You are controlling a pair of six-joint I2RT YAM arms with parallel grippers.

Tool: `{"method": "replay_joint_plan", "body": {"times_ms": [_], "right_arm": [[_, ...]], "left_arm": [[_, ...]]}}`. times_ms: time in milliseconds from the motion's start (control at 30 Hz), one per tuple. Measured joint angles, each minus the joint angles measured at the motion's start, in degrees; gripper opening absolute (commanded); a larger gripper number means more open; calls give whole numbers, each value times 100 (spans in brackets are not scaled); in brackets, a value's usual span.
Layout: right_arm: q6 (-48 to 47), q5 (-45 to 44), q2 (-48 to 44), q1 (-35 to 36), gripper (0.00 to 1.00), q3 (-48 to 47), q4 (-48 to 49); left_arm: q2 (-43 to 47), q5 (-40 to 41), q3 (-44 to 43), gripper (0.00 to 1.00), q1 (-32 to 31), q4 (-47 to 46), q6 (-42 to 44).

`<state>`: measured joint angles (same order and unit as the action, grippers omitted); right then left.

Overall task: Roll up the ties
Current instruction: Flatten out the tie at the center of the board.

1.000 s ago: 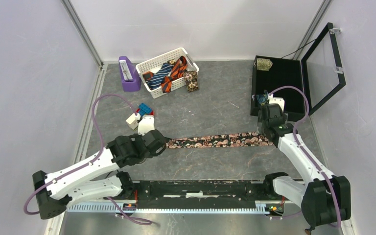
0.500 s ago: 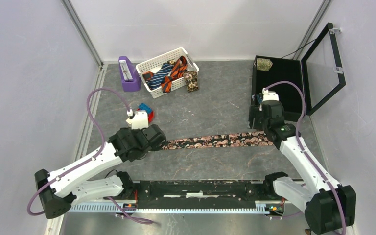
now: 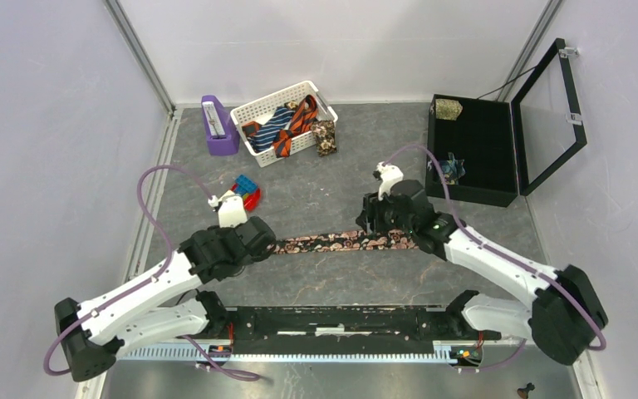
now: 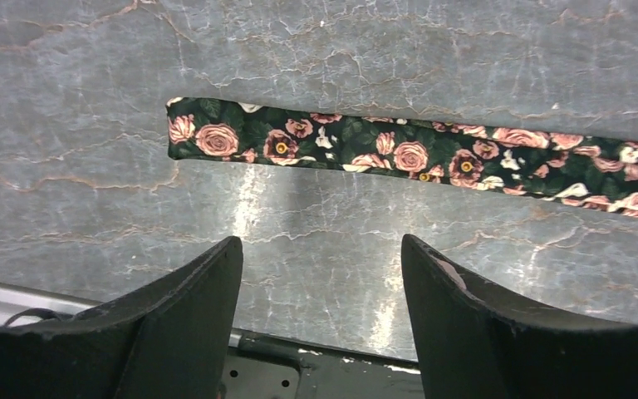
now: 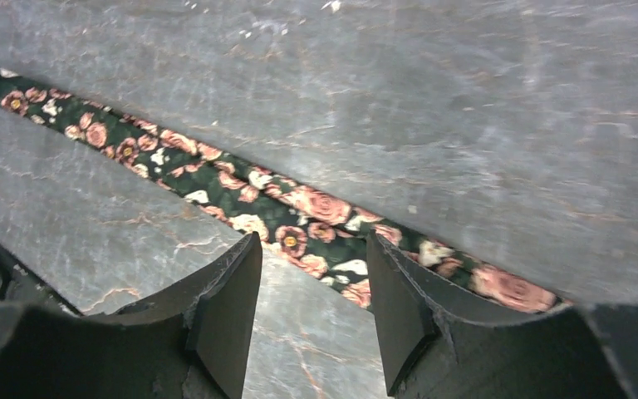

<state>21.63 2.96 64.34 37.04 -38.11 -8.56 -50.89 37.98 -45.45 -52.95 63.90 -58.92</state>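
**Tie laid flat, both grippers let go**

Top view: the floral tie [image 3: 341, 242] lies stretched on the counter [image 3: 365, 183]. The right gripper [image 3: 374, 223] has swung from its far end to mid-length.

Left wrist: the left gripper [image 4: 320, 249] has released, the tie's end just beyond it.

Right wrist: jaws apart over the tie, grasping nothing. Rolling looks not yet begun.

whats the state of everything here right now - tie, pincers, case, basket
floral tie, unrolled, lying flat
left pincer, open, empty, by the tie's end
right pincer, open, empty, over the tie
black case, lid open
white basket, holds several ties
olive-gold tie, bundled in the case's far corner
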Motion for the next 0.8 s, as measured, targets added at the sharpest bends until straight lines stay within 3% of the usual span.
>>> {"method": "replay_joint_plan", "body": {"times_ms": [133,300,333,600,800], "right_arm": [[160,-37,551,402,55,-24,240],[251,-774,717,518,83,11,-146],[258,-962,673,509,84,33,-229],[42,-1860,-173,-730,79,328,-925],[212,-2081,-166,-874,81,590,-1250]], "left_arm": [[354,-52,103,75,55,-153,-103],[398,-61,-4,74,61,-245,-87],[389,-70,-31,74,61,-275,-50],[-50,-101,-570,75,66,-302,697],[39,-105,-651,76,66,-337,1244]]}}
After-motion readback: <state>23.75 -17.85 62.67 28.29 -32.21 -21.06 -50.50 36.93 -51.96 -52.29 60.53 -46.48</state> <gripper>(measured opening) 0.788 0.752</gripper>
